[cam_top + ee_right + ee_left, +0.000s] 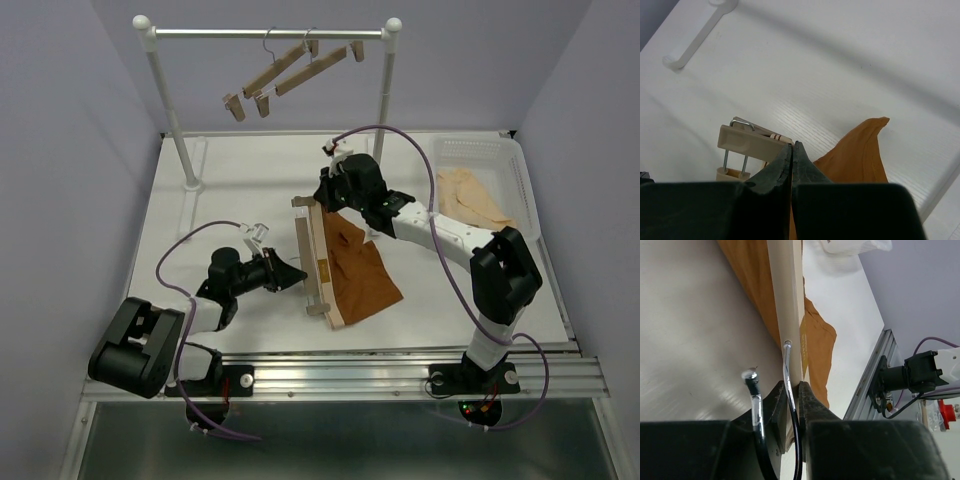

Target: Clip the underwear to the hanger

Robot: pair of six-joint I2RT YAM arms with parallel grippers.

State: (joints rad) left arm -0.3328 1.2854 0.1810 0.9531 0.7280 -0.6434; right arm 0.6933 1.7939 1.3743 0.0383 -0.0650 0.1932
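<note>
The hanger, a light-wood bar with a clip at each end, is held up off the table running near to far. The rust-brown underwear lies spread to its right, its edge along the bar. My left gripper is at the bar's middle from the left. In the left wrist view its jaws are closed on the bar where the wire hook comes out, with underwear beyond. My right gripper is shut at the far clip, its tips together over the underwear.
A white rack at the back carries two more wooden hangers; its left post foot stands on the table. A white basket at the right holds cream garments. A metal rail runs along the near edge.
</note>
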